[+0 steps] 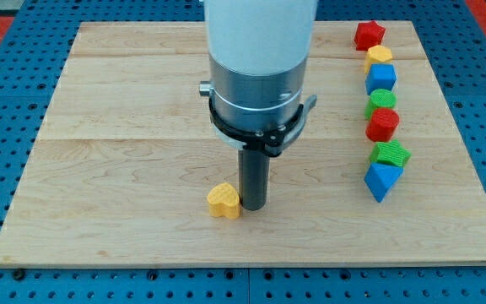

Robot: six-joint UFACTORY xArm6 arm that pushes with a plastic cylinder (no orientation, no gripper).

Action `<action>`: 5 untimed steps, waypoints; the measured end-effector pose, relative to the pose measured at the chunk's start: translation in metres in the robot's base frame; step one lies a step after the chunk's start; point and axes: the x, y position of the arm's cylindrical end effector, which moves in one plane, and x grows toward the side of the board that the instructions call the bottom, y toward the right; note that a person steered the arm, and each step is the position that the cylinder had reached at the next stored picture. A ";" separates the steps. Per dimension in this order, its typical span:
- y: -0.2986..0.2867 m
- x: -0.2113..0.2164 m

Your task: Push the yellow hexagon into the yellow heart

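Observation:
The yellow heart (223, 201) lies on the wooden board (125, 127), low and a little left of the middle. My tip (252, 207) stands right beside it, touching or nearly touching its right side. The yellow hexagon (379, 57) sits far off at the view's upper right, second from the top in a column of blocks. It lies between a red block (369, 35) above and a blue block (380, 78) below, close against both.
The column continues downward along the board's right side: a green block (380, 101), a red block (382, 124), a green block (391, 154) and a blue block (382, 180). The arm's white and grey body (256, 76) hides the board's top middle.

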 end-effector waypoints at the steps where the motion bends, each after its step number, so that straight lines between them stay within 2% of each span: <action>1: 0.024 0.000; 2: 0.105 0.055; 3: 0.197 0.071; 4: 0.289 0.005; 5: 0.339 -0.079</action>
